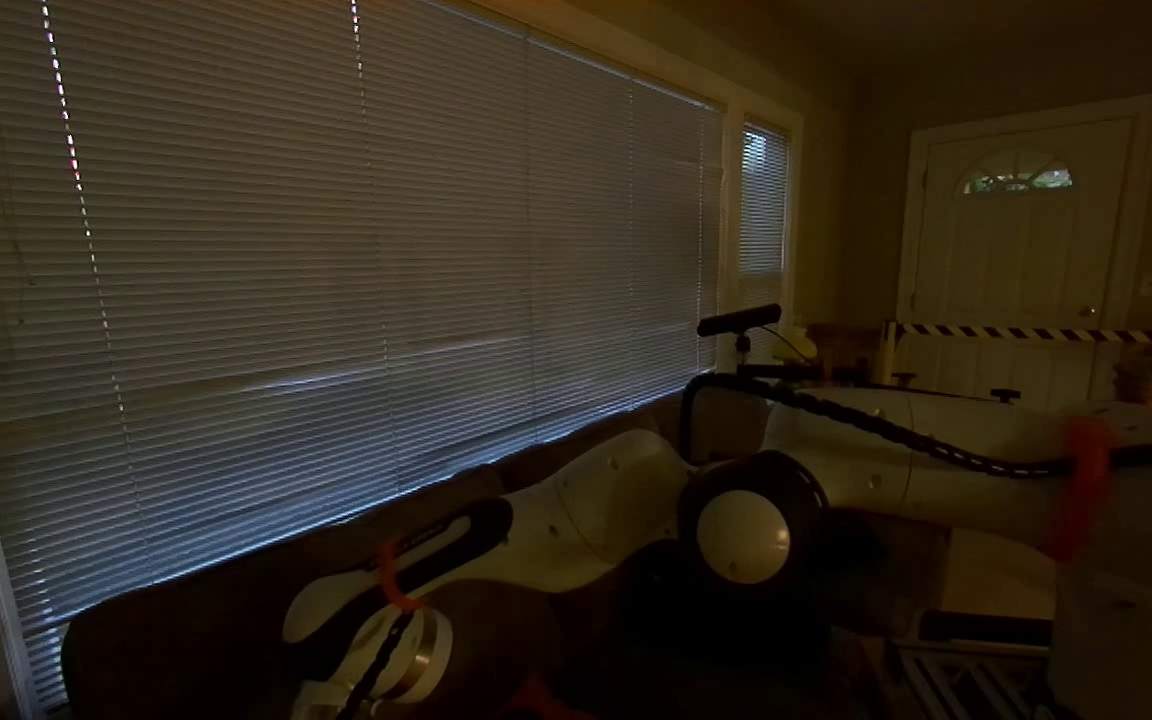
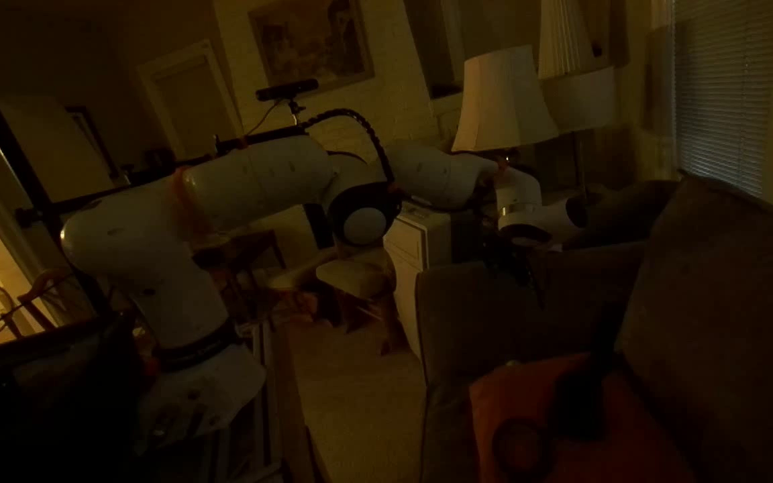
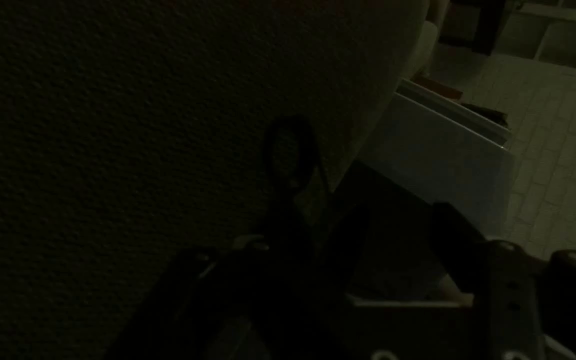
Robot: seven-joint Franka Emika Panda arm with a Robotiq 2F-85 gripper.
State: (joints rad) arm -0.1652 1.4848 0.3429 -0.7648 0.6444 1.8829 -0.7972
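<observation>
Fingers (image 3: 454,240) apart beside dark loop (image 3: 308,154)

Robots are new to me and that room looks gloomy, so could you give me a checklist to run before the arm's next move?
1. Light good enough: not ok, all three views are dim.
2. Fingers apart: ok, the wrist view shows a gap between them.
3. Gripper clear of the sofa: cannot tell, any contact is lost in shadow.
4. Dark loop-shaped thing near the gripper identified: cannot tell, only its outline shows.
5. Orange cushion bare: not ok, dark items lie on it.
</observation>
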